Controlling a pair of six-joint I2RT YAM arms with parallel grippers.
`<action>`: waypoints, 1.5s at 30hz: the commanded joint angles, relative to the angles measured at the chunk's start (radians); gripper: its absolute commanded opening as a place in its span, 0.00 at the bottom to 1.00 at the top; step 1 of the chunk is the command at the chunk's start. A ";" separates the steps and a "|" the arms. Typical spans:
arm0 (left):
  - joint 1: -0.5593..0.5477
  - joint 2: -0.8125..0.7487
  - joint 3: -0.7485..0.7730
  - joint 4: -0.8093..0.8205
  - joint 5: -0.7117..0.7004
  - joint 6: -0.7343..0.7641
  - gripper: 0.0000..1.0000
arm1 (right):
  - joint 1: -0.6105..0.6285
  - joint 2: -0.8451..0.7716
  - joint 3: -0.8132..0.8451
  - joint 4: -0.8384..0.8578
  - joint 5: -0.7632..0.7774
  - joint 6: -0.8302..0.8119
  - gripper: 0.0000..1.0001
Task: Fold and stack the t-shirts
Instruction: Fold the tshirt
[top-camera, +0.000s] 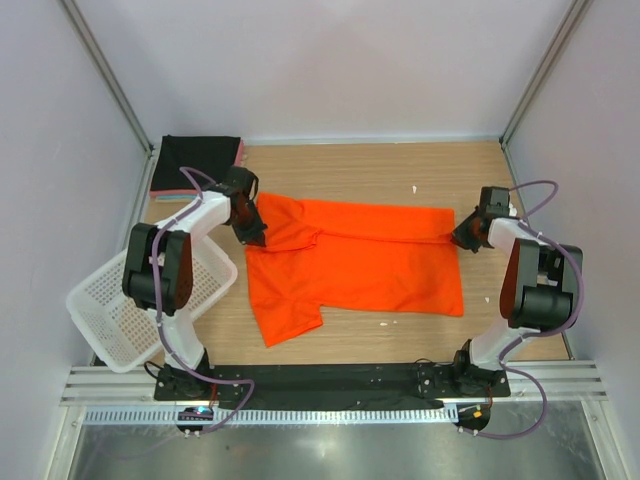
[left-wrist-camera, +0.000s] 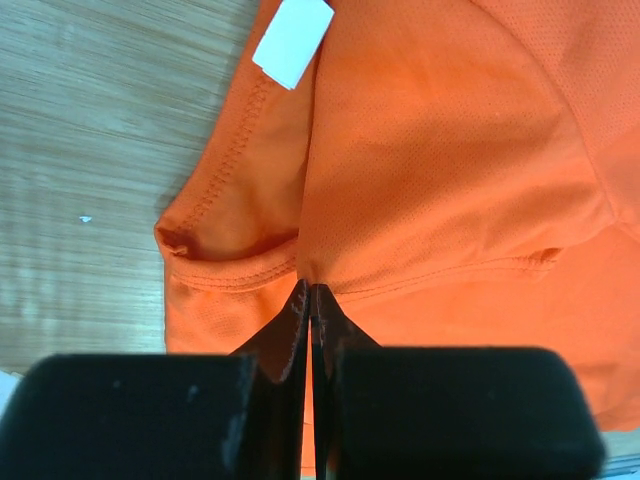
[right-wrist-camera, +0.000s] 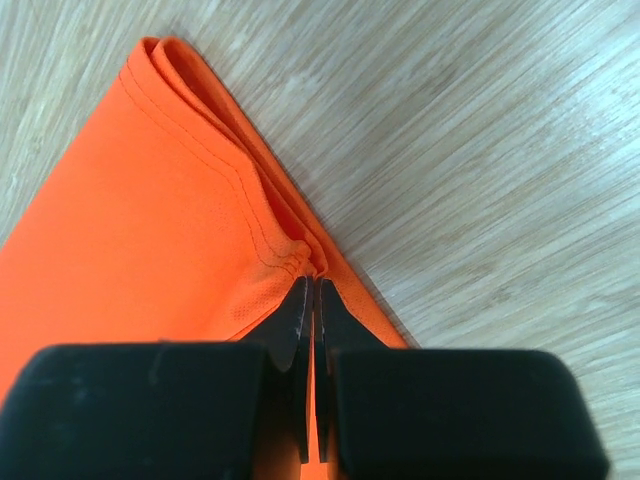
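Left claw (left-wrist-camera: 310, 292), right claw (right-wrist-camera: 312, 282) pinching orange t-shirt (top-camera: 370, 262) — opposite ends.

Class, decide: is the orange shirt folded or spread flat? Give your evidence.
Partly folded: the shirt shows two stacked hem layers at its corner in the right wrist view; one sleeve sticks out.

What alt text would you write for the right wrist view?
The right gripper, jaws closed, pinches the stitched hem of an orange t-shirt. The cloth lies on a pale wooden table.
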 joint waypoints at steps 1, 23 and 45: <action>-0.002 -0.036 -0.011 0.035 -0.027 -0.022 0.00 | 0.000 -0.045 0.002 -0.008 0.014 0.003 0.05; -0.046 -0.112 0.210 -0.074 0.001 0.105 0.35 | 0.067 0.083 0.166 -0.155 0.067 0.066 0.26; -0.042 0.044 0.392 -0.044 0.086 0.194 0.38 | 0.001 0.319 0.548 -0.298 0.261 -0.109 0.31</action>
